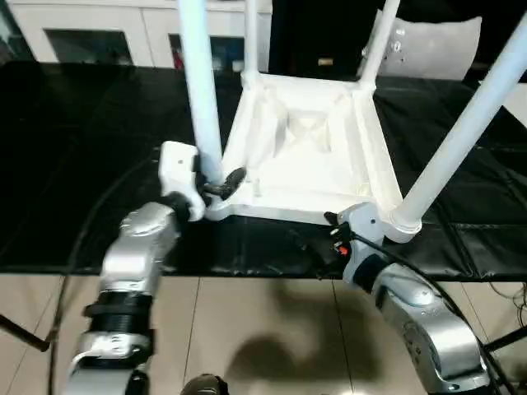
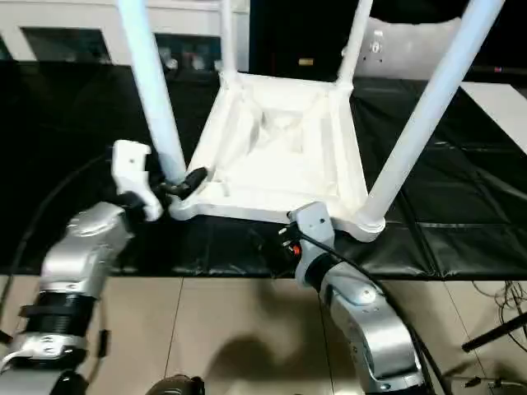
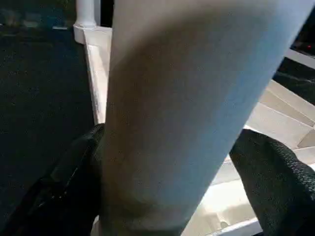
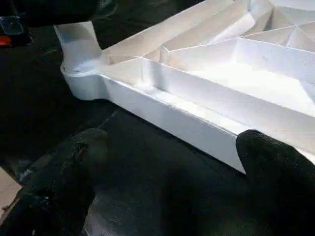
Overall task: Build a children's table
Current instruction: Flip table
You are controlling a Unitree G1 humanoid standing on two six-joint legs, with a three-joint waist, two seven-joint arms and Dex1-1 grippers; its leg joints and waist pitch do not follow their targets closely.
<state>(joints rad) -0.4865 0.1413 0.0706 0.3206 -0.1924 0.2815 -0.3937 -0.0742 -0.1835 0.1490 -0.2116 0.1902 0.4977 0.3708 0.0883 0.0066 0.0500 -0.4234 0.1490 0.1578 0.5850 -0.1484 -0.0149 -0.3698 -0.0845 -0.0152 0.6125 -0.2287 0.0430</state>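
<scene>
Head views: the tabletop [image 1: 309,156] lies upside down on a black mat [image 1: 74,164], ribs up, with 4 legs [image 1: 200,82] standing in its corner sockets. The left gripper [image 1: 221,186] is at the base of the near left leg, its black fingers either side of the tube just above the socket. The right gripper [image 2: 290,239] sits low on the mat in front of the tabletop's near edge, beside the near right leg [image 2: 428,107]. White cabinets [image 1: 90,33] stand behind the mat.

Left wrist view: the near left leg [image 3: 197,98] stands between the 2 fingers [image 3: 275,182]. The fingers stand wide; 1 lies against the tube, the other shows a gap, so no firm grip can be told.

Right wrist view: the right gripper's fingers [image 4: 54,187] are spread wide and hold nothing, resting over the mat just short of the tabletop's [image 4: 206,98] near rim.
</scene>
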